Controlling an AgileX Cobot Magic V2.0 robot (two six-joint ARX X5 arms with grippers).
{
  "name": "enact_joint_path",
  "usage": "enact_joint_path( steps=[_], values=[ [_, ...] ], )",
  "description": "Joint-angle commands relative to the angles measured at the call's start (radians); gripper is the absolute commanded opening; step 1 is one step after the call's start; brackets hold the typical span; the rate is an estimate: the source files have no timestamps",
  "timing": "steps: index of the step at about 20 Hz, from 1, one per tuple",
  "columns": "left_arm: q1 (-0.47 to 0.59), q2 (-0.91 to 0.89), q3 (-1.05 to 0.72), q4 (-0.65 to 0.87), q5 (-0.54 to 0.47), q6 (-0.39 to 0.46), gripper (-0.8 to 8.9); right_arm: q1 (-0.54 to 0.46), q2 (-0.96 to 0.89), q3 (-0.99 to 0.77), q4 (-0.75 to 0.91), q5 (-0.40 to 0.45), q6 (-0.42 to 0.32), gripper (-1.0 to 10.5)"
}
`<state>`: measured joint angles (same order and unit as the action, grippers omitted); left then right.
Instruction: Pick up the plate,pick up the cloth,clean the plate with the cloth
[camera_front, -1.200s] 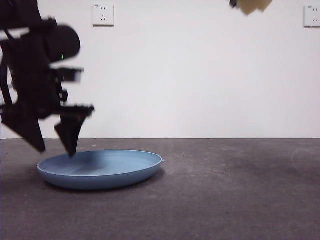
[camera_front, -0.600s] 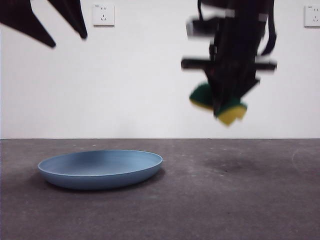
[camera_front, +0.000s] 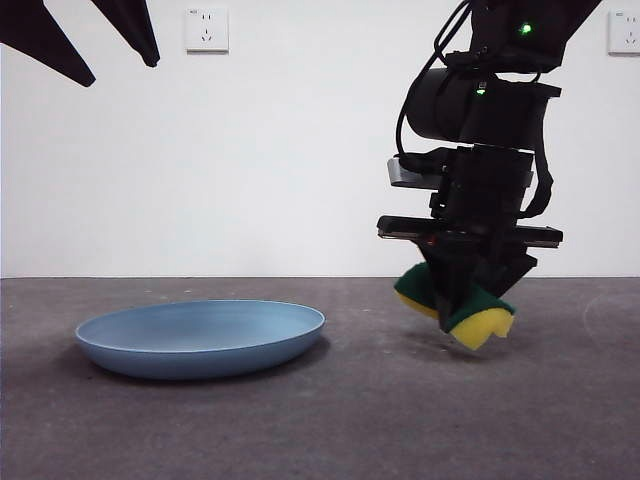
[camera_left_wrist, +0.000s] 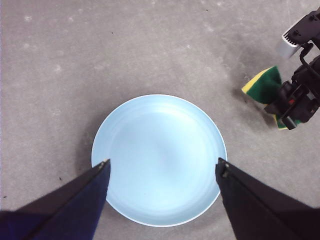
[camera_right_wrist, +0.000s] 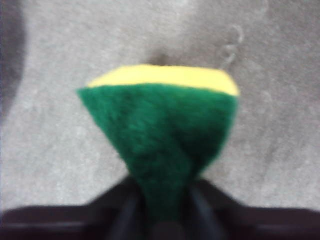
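The light-blue plate (camera_front: 200, 337) lies flat on the grey table at the left; it also shows in the left wrist view (camera_left_wrist: 159, 159). My left gripper (camera_left_wrist: 162, 167) is open and empty, high above the plate, and shows as two black tips at the top left of the front view (camera_front: 110, 45). My right gripper (camera_front: 460, 305) is shut on the cloth, a yellow and green sponge (camera_front: 458, 308), and holds it just above the table to the right of the plate. The sponge fills the right wrist view (camera_right_wrist: 160, 130) and shows in the left wrist view (camera_left_wrist: 265, 86).
Two white wall sockets (camera_front: 206, 29) (camera_front: 624, 32) sit on the back wall. The grey table (camera_front: 400, 420) runs across the whole front.
My left gripper rose from the plate's left rim to the top of the view. My right gripper came down with the sponge to just above the table.
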<state>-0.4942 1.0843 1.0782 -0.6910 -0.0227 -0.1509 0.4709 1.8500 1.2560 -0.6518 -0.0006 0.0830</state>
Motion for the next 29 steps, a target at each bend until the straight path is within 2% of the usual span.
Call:
enact_joint_path(
  steps=[1, 2, 9, 12, 15, 16, 19, 20, 22, 23, 29],
  values=[
    [-0.004, 0.001, -0.010, 0.000, -0.002, -0.006, 3.54, 0.000, 0.004, -0.008, -0.004, 0.000, 0.006, 6.1],
    [-0.003, 0.002, -0.010, 0.000, -0.002, -0.006, 3.54, 0.000, 0.004, -0.008, -0.004, 0.000, 0.006, 6.4],
    [-0.003, 0.005, -0.010, 0.001, -0.002, -0.003, 3.54, 0.000, -0.009, -0.007, -0.006, 0.000, 0.006, 6.3],
    [-0.003, 0.011, -0.010, 0.003, -0.009, -0.003, 3.54, 0.000, -0.076, -0.007, -0.014, 0.006, 0.006, 6.3],
    [-0.003, 0.012, -0.010, 0.011, -0.061, -0.002, 3.54, 0.001, -0.206, -0.007, -0.045, 0.006, 0.006, 6.2],
    [-0.003, 0.012, -0.010, 0.014, -0.062, 0.011, 3.54, 0.001, -0.251, -0.007, -0.058, 0.006, 0.006, 5.8],
    [-0.003, 0.012, -0.010, 0.005, -0.083, 0.053, 3.40, 0.001, -0.399, -0.007, -0.098, 0.005, 0.006, 2.3],
    [-0.003, 0.012, -0.010, 0.000, -0.089, 0.053, 3.17, 0.001, -0.435, -0.007, -0.106, 0.005, 0.005, 1.6],
    [-0.003, 0.012, -0.010, -0.016, -0.092, 0.055, -0.25, 0.001, -0.519, -0.008, -0.119, 0.005, 0.005, 0.2],
    [-0.003, 0.012, -0.010, -0.021, -0.102, 0.055, -0.07, 0.001, -0.551, -0.008, -0.124, 0.005, 0.002, -0.1],
    [-0.049, -0.018, -0.010, 0.059, -0.108, 0.070, -0.08, 0.023, -0.684, -0.011, -0.135, 0.008, -0.007, -0.1]
  ],
)
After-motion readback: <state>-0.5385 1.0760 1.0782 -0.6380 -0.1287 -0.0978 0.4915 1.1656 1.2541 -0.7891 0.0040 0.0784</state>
